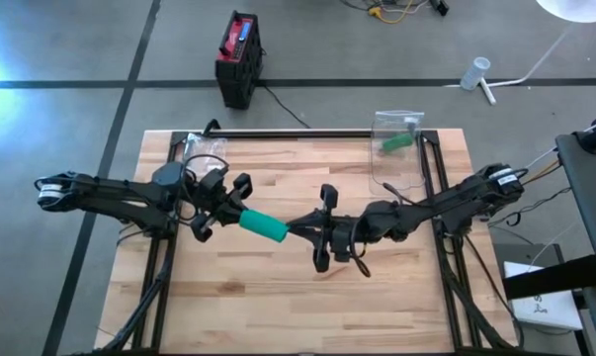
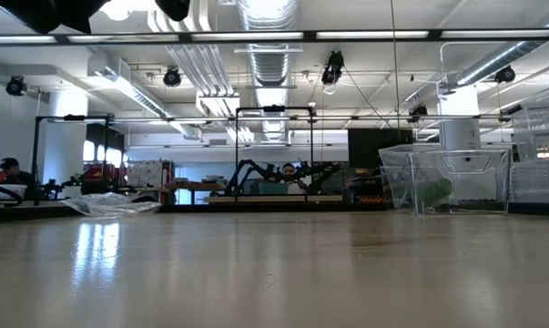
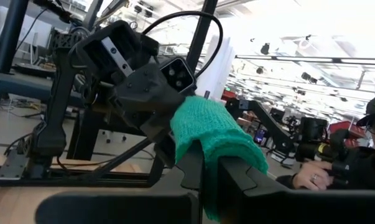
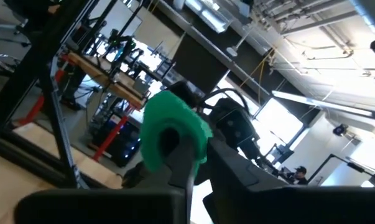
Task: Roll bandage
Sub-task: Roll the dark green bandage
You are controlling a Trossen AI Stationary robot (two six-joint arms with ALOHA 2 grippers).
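A green bandage roll (image 1: pixel 264 226) hangs in the air over the middle of the wooden table (image 1: pixel 278 297), between my two grippers. My left gripper (image 1: pixel 240 214) reaches in from the table's left and is shut on the roll's left end. My right gripper (image 1: pixel 299 230) reaches in from the right and is shut on the roll's right end. The left wrist view shows the green knit (image 3: pixel 215 127) over my own fingers, with the right gripper's dark head (image 3: pixel 143 81) right behind it. The right wrist view looks at the roll's round end (image 4: pixel 171 134). My left gripper pinches the roll's left end (image 3: pixel 206 155) between its two fingers, coming nearly level from the table's left. Green cloth drapes over one fingertip (image 3: pixel 237 171). The roll is lifted clear of the table and lies about level, slanting toward the near right. My right gripper meets the roll's right end (image 4: pixel 196 134) from the table's right, nearly level and in line with the roll. One finger (image 4: pixel 181 165) runs up across the end face to its dark middle. The rim sits at the fingertips; whether a finger goes inside, I cannot tell.
A clear plastic bin (image 1: pixel 396 148) with a green roll inside stands at the table's far right, and also shows in the low view as a clear bin (image 2: pixel 442 182). Crumpled clear plastic (image 1: pixel 204 146) lies at the far left. A red and black box (image 1: pixel 240 54) stands on the floor beyond.
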